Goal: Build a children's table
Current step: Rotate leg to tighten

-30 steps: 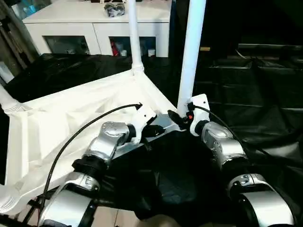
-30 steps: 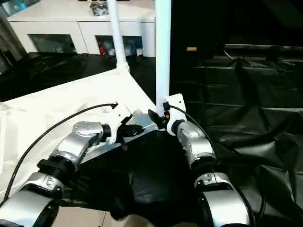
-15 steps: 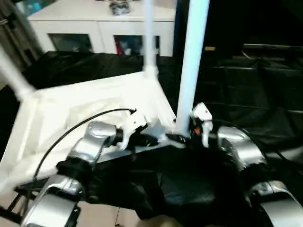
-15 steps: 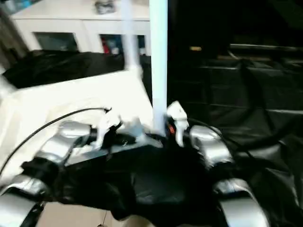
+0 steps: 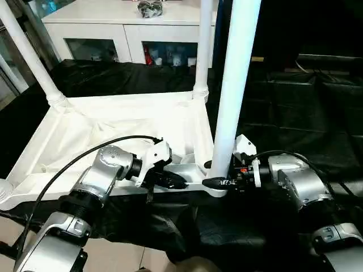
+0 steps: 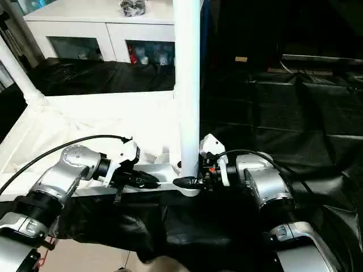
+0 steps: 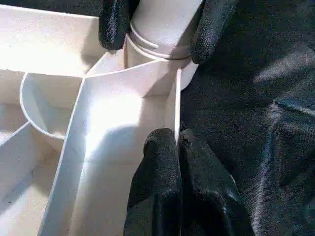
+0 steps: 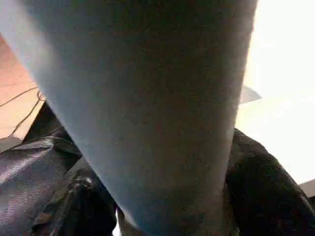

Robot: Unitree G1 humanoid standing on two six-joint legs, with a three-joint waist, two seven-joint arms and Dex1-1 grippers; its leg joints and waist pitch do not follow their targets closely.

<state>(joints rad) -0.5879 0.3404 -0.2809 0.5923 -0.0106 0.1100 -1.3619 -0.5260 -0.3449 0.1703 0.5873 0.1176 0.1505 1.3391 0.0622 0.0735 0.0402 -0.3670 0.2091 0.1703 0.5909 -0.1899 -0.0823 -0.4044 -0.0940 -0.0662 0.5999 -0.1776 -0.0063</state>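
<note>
Gripping the near leg [image 5: 231,96] just above its corner socket [image 5: 211,186], your right gripper [image 5: 218,182] has one black finger on each side of the white tube, as the left wrist view shows. Your left gripper [image 7: 176,182] has its two fingers pressed together, tips touching the tabletop's outer rim wall right beside that same socket.

The tabletop [image 5: 113,130] lies upside down on the black-draped work surface [image 5: 295,113], its ribbed underside facing up, white plastic with rounded sockets at the corners. You can see three legs standing up out of it: the near one between your grippers, a second [image 5: 203,45] at the far corner directly behind it, and a third [image 5: 28,54] leaning outward at the far left corner. The near left corner [image 5: 4,192] sits at the picture's edge.

A black cable [image 5: 74,164] arcs from your left forearm across the tabletop. Behind the work surface stands a white cabinet [image 5: 125,22] with glass doors, and a small dark bundle [image 5: 150,7] rests on top of it.
</note>
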